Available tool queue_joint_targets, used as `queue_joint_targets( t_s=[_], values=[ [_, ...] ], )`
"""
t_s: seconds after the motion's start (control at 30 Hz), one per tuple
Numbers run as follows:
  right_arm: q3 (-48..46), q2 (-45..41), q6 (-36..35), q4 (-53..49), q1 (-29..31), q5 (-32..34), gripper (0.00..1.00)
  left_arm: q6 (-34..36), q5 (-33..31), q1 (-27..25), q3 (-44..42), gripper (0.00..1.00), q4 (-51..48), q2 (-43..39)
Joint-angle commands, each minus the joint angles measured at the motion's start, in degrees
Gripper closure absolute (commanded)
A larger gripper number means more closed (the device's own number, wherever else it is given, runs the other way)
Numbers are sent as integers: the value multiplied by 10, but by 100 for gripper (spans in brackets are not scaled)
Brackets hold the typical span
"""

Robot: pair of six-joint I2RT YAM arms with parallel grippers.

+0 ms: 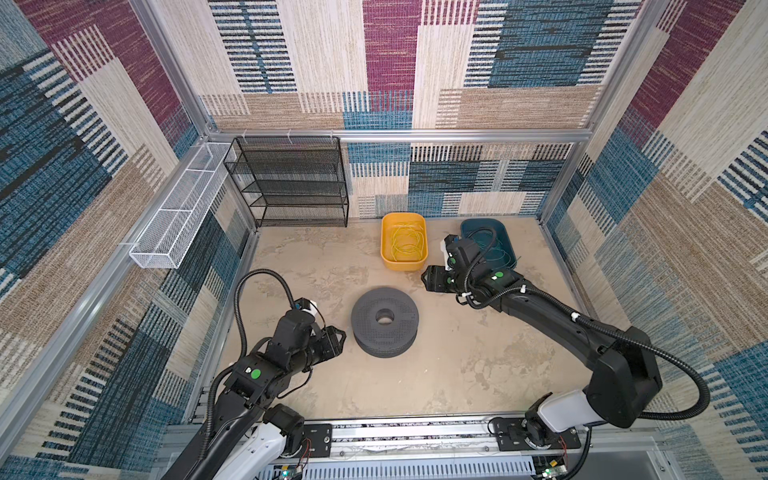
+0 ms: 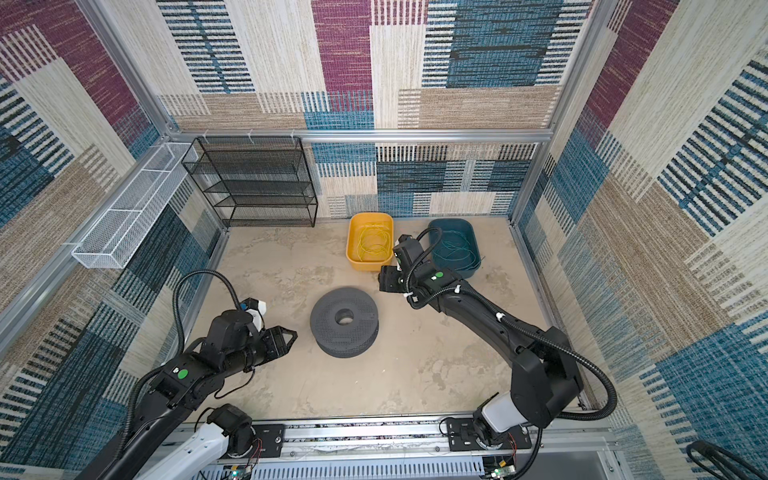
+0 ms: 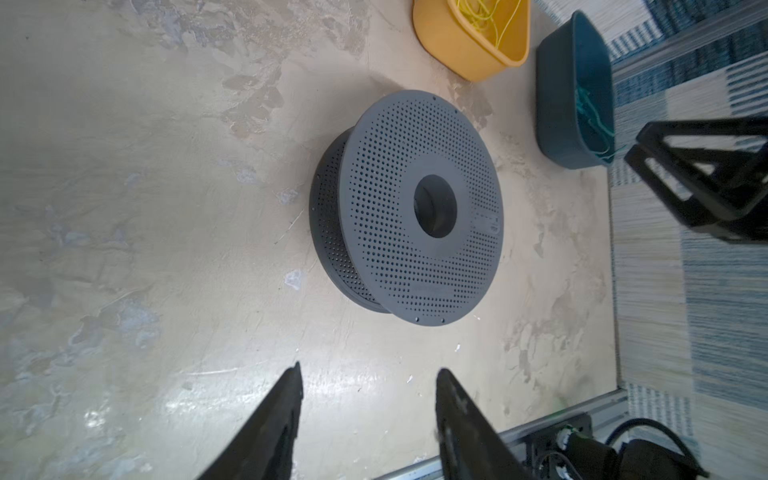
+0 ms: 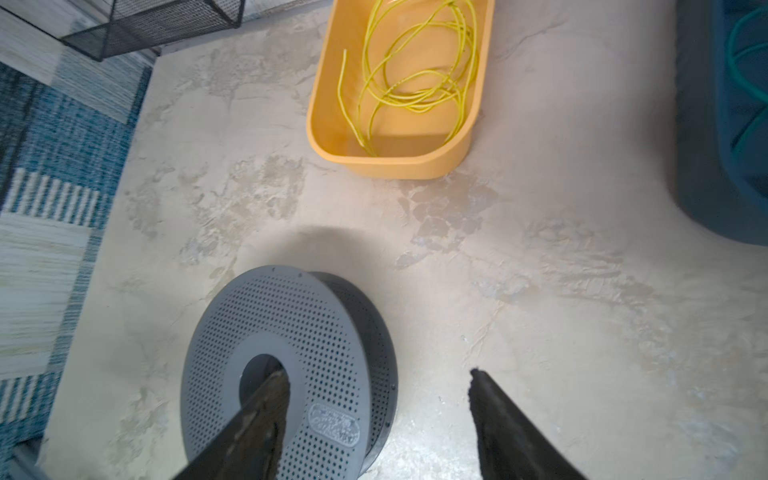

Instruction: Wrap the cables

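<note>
The tabletop [image 1: 457, 374] has plenty of bare room up front and right. A black mesh rack [image 1: 291, 183] hugs the back-left corner, and a grey perforated spool [image 1: 384, 321] lies flat mid-table. A yellow tub [image 1: 403, 266] and teal tub [image 2: 455, 222] sit side by side at the back; the cables [image 4: 415, 97] lie looped loose in both. The left gripper [image 3: 370, 370] hangs open, empty, left of the spool; the right gripper [image 4: 378, 374] gapes wide, empty, between spool and tubs.

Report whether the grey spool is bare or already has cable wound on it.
Bare. The spool shows no cable between its flanges; the yellow cables lie loose in the yellow bin.
</note>
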Motion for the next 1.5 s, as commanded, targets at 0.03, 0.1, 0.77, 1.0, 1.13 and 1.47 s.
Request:
queue_joint_targets(
  t_s=[0.03, 0.1, 0.77, 1.0, 1.13, 1.47],
  values=[
    [-40, -30, 12, 11, 1, -34, 29, -43, 32, 0, -1, 46, -8, -12],
    [-53, -41, 18, 11, 2, -34, 30, -38, 49, 0, 5, 47, -17, -9],
    [79, 2, -17, -163, 27, 55, 32, 48, 127, 0, 17, 46, -25, 35],
    [22, 5, -2, -59, 26, 73, 32, 40, 121, 0, -3, 47, -6, 60],
    [-6, 29, -21, 59, 27, 52, 28, 11, 122, 0, -31, 47, 26, 63],
    [184, 236, -127, 71, 21, 51, 39, -30, 72, 0, -24, 47, 91, 134]
  ],
)
